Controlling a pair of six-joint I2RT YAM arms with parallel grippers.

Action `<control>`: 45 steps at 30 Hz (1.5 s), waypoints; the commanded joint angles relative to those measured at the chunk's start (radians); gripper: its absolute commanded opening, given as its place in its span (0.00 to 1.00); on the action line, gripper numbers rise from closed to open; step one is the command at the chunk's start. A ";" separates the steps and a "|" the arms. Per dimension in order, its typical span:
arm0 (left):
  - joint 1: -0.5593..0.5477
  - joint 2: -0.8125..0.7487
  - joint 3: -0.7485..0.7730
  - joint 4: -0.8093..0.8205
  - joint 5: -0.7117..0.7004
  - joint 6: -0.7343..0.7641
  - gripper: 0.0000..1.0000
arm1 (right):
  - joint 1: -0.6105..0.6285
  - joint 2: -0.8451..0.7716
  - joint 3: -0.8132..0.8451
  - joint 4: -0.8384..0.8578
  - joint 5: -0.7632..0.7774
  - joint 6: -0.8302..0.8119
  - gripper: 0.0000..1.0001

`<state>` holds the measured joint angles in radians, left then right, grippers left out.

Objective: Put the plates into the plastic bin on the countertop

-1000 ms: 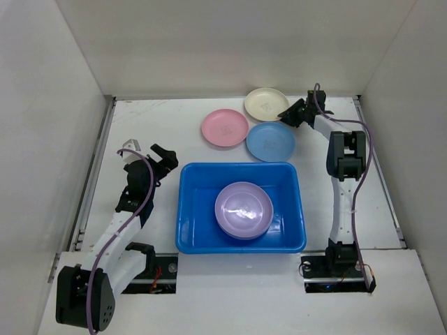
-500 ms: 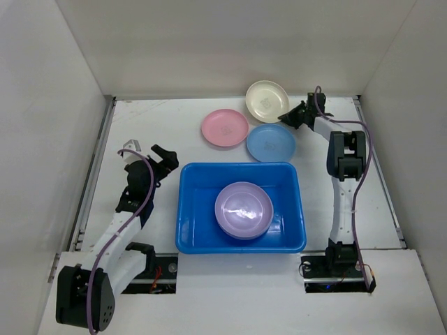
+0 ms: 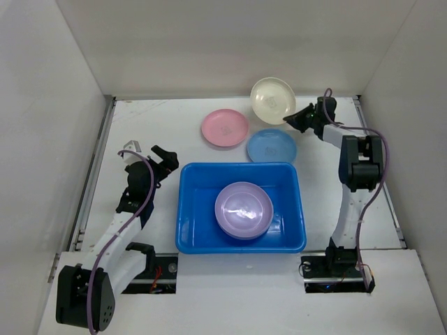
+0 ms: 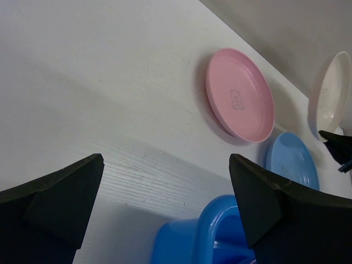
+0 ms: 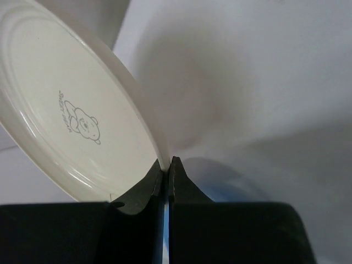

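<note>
My right gripper (image 3: 299, 117) (image 5: 167, 165) is shut on the rim of the cream plate (image 3: 272, 100) (image 5: 77, 118), which hangs tilted above the countertop (image 3: 160, 122) at the back right. A pink plate (image 3: 224, 128) (image 4: 240, 94) and a light blue plate (image 3: 271, 146) (image 4: 291, 164) lie flat behind the blue plastic bin (image 3: 190, 209) (image 4: 217, 234). A lilac plate (image 3: 243, 209) rests inside the bin. My left gripper (image 3: 155, 155) (image 4: 165, 203) is open with nothing between its fingers, hovering left of the bin's back left corner.
White walls enclose the countertop on the left, back and right. Metal strips (image 3: 96, 164) run along its side edges. The cream plate hangs close to the back wall.
My right gripper closed on the cream plate's rim and lifted it, tilting it up off the countertop. The left arm has stayed still.
</note>
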<state>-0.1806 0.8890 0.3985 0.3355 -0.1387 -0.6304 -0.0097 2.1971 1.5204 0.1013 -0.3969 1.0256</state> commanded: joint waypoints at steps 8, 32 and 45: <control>0.013 -0.010 -0.018 0.069 0.007 -0.006 1.00 | 0.069 -0.531 -0.296 0.144 -0.033 -0.140 0.00; 0.019 0.004 -0.020 0.069 -0.002 -0.002 1.00 | 0.740 -1.467 -0.871 -0.587 0.493 -0.343 0.03; 0.017 0.010 -0.018 0.069 0.001 -0.002 1.00 | 0.843 -1.404 -0.921 -0.575 0.587 -0.306 0.06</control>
<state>-0.1677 0.8955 0.3855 0.3565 -0.1387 -0.6334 0.8204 0.7738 0.5896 -0.5407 0.1585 0.7040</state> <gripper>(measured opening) 0.997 0.063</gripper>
